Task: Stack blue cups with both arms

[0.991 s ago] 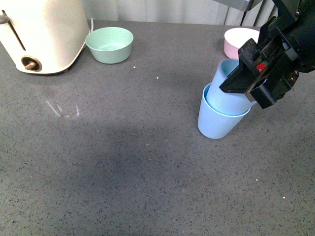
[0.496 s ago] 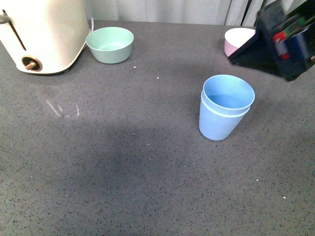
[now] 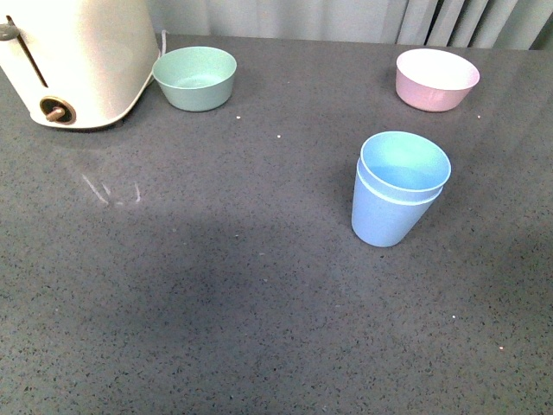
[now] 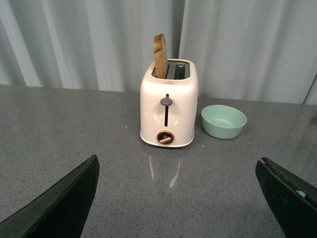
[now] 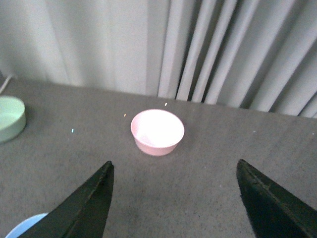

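Right gripper point(image 5: 173, 198) gone from blue cups point(image 3: 399, 188).

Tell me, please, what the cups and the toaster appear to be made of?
Cups: probably matte plastic; flat light blue walls without glare, thin rims. Toaster: glossy cream shell, plastic or enamelled metal, hard to say; soft highlights, with a coppery knob.

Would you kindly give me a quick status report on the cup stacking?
Left gripper open, empty. Right gripper open, empty. Blue cups nested, upright on table. Nothing in the way.
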`<state>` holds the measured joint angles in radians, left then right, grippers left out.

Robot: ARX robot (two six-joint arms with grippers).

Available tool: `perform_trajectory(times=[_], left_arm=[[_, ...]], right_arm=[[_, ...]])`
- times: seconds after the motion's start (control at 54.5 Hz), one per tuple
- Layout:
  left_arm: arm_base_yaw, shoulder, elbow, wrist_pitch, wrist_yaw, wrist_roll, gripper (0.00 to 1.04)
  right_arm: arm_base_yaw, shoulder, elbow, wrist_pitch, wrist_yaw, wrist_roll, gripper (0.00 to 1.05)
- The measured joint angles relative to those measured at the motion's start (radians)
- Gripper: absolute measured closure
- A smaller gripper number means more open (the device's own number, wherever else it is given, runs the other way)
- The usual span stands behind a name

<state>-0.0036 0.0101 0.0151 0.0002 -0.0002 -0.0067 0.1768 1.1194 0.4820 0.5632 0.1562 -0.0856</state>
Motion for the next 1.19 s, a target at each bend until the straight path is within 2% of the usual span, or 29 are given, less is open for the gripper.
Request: perform_trajectory(times=[0.037,0.129,0.202,0.275,0.422,0.496,0.569,0.661,1.193], left_arm=[[0.000,0.000,0.000,0.000,0.000,0.000,0.09],[0.000,0.000,0.000,0.000,0.000,0.000,0.09],[0.000,0.000,0.000,0.000,0.000,0.000,0.09],[0.000,0.000,0.000,0.000,0.000,0.000,0.09],[0.000,0.000,0.000,0.000,0.000,0.000,0.09],[0.000,0.000,0.000,0.000,0.000,0.000,0.09],[0.000,0.000,0.000,0.000,0.000,0.000,0.09],[0.000,0.000,0.000,0.000,0.000,0.000,0.09],[0.000,0.000,0.000,0.000,0.000,0.000,0.09]], right_arm=[[-0.011,-0.027,-0.045,0.061,0.000,0.024,0.42],[-0.030,-0.085,-0.107,0.103,-0.017,0.050,0.56],[-0.044,-0.118,-0.150,0.110,-0.027,0.063,0.67],[-0.063,-0.158,-0.211,0.112,-0.046,0.071,0.83],[-0.081,-0.222,-0.269,0.111,-0.070,0.069,1.03],[-0.093,-0.264,-0.299,0.105,-0.076,0.074,1.03],[-0.140,-0.302,-0.327,0.090,-0.143,0.075,1.03],[-0.171,-0.345,-0.353,0.072,-0.149,0.075,1.03],[-0.174,-0.597,-0.459,-0.062,-0.157,0.075,1.03]])
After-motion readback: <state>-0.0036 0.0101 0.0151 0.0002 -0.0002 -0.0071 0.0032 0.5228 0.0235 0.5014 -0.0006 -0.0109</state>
